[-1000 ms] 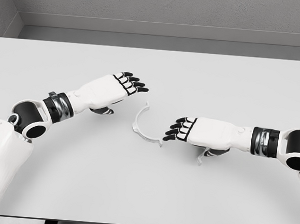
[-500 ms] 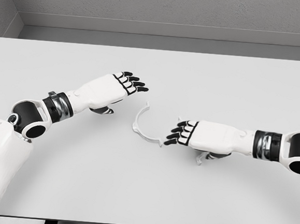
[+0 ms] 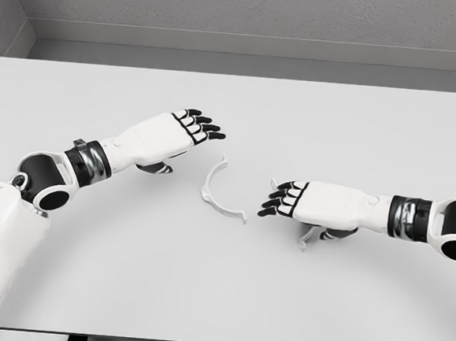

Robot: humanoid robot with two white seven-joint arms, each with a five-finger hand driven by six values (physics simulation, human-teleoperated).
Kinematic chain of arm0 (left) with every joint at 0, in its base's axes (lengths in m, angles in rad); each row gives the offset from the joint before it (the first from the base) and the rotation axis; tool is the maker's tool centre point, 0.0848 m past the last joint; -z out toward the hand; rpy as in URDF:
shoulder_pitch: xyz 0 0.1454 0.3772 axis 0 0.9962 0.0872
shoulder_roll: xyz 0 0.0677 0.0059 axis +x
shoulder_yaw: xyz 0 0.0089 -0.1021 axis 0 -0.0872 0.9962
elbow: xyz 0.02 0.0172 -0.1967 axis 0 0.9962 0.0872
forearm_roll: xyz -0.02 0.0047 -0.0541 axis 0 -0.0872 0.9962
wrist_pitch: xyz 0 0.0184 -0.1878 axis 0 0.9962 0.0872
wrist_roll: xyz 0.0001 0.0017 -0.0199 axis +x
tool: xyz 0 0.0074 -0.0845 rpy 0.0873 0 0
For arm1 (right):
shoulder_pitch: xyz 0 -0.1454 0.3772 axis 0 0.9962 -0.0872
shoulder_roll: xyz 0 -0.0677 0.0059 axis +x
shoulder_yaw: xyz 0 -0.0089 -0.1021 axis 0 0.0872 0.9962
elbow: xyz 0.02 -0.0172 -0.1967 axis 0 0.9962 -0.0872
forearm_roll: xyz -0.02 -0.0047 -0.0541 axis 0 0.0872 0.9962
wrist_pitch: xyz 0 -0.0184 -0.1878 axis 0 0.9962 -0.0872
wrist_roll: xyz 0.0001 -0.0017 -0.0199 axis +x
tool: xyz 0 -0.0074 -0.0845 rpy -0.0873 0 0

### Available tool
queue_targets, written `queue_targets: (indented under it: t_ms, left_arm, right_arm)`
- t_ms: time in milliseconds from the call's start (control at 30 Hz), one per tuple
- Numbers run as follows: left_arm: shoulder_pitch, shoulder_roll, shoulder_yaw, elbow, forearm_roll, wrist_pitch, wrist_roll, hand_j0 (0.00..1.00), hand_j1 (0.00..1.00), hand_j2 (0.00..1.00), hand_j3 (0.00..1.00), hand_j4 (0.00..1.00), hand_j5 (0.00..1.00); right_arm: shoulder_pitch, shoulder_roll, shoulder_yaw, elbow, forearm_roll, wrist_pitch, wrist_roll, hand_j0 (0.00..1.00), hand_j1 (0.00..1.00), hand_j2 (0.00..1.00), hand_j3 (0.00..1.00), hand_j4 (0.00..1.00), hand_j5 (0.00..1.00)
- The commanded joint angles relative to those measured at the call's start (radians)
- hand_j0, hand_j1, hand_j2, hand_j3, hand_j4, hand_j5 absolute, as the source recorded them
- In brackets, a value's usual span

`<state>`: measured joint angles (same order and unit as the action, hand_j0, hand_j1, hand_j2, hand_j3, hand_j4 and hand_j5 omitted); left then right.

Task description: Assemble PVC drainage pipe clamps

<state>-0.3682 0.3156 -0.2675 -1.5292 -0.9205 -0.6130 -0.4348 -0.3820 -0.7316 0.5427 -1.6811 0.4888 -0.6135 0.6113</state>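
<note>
White curved clamp half point(image 3: 214, 191) lies flat near the desk point(image 3: 296, 113) centre, betw. both robot hands, touching neither. Left robot hand point(image 3: 185, 131) hovers on the far-left side of it, fingers straight & relaxed, holding nothing. Right robot hand point(image 3: 308, 204) sits just right of the clamp half, palm down, fingers extended, not pinching anything. A 2nd small white piece point(image 3: 307, 238) pokes out under the right palm; contact unclear. No labels or writing legible.

I work over a plain white table point(image 3: 218, 296). Behind the table's far edge stands a grey wall point(image 3: 249, 6), and a pale ledge point(image 3: 254, 44) runs along the wall's foot.
</note>
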Motion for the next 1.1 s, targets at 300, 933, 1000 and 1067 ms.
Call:
queue_targets:
  t_ms: [300, 933, 1000, 1067]
  left_arm:
    - [0.000, -0.001, 0.001, -0.002, 0.006, 0.002, 0.001, 1.00, 1.00, 1.00, 1.00, 1.00, 1.00]
    - [-0.017, -0.027, 0.037, 0.064, 0.002, 0.002, 0.001, 1.00, 1.00, 1.00, 1.00, 1.00, 1.00]
    - [-0.020, -0.038, 0.036, 0.075, 0.002, 0.002, 0.001, 1.00, 1.00, 1.00, 1.00, 1.00, 1.00]
    - [-0.041, -0.064, 0.036, 0.106, 0.000, 0.002, 0.001, 1.00, 1.00, 1.00, 1.00, 1.00, 1.00]
  right_arm:
    - [-0.009, 0.020, 0.000, 0.014, 0.001, 0.003, 0.000, 1.00, 1.00, 1.00, 1.00, 1.00, 1.00]
    - [-0.020, 0.041, 0.000, 0.014, 0.001, 0.003, 0.000, 1.00, 1.00, 1.00, 1.00, 1.00, 1.00]
    - [-0.021, 0.041, 0.000, 0.014, 0.001, 0.003, 0.000, 1.00, 1.00, 1.00, 1.00, 1.00, 1.00]
    - [-0.023, 0.041, 0.000, 0.014, 0.001, 0.003, 0.000, 1.00, 1.00, 1.00, 1.00, 1.00, 1.00]
